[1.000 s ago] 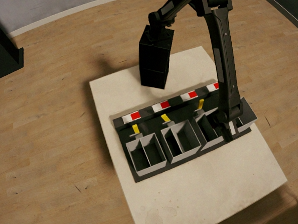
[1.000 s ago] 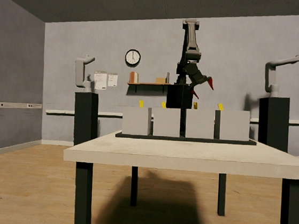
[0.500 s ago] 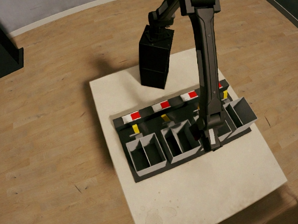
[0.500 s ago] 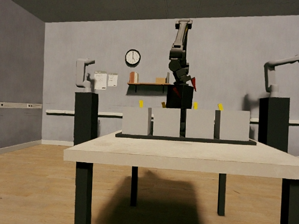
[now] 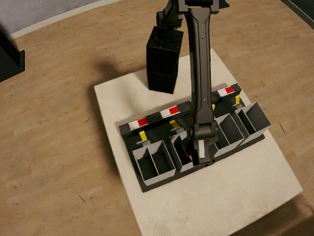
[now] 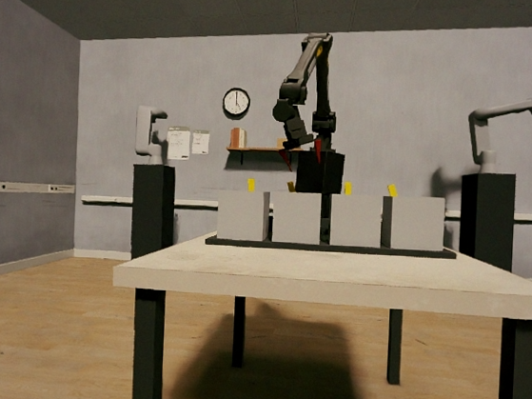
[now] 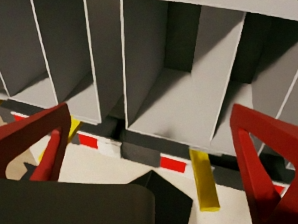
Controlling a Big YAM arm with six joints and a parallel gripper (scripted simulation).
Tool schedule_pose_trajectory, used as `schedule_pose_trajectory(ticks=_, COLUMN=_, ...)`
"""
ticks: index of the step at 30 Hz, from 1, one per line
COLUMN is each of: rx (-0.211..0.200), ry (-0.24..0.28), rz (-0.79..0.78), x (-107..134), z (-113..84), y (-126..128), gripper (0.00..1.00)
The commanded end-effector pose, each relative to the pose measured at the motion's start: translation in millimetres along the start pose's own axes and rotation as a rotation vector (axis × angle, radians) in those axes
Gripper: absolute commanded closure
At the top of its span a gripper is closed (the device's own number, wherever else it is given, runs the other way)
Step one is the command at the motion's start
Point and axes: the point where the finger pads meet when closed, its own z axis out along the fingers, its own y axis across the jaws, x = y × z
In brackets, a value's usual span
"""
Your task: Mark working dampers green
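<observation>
Four grey open-topped dampers (image 5: 162, 178) (image 6: 356, 221) stand in a row on a dark base. Each has a yellow handle at its slider side; the second damper's handle (image 5: 174, 124) (image 6: 290, 186) (image 7: 205, 182) shows in all views. Three sliders show red beside a white cover in the top view: the first (image 5: 142, 121), second (image 5: 174, 110) and fourth (image 5: 229, 90). The arm hides the third there, but its red (image 7: 88, 141) shows in the wrist view. My gripper (image 6: 304, 165) (image 7: 150, 112) is open and empty, above the second damper from the left, touching nothing.
A black pedestal (image 5: 162, 69) (image 6: 320, 172) (image 7: 172, 200) bears my arm beyond the sliders. The pale table (image 5: 185, 203) (image 6: 313, 275) extends past the base. The damper walls stand close together. Two other arms on dark pedestals stand in the background.
</observation>
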Motion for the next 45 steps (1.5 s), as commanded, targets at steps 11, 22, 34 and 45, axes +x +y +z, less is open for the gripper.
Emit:
schedule_pose_trajectory(ticks=11, rx=0.133, ry=-0.119, rz=-0.033, x=-22, z=-59.6, y=-70, gripper=0.0)
schedule_pose_trajectory(ticks=22, rx=0.237, ry=-0.132, rz=-0.013, x=-7, z=-82.7, y=-130, gripper=0.0)
schedule_pose_trajectory(ticks=34, rx=0.334, ry=-0.132, rz=0.011, x=14, z=-105.8, y=-183, gripper=0.0)
schedule_pose_trajectory(ticks=45, rx=0.357, ry=-0.121, rz=-0.004, x=15, z=-107.3, y=-187, gripper=0.64)
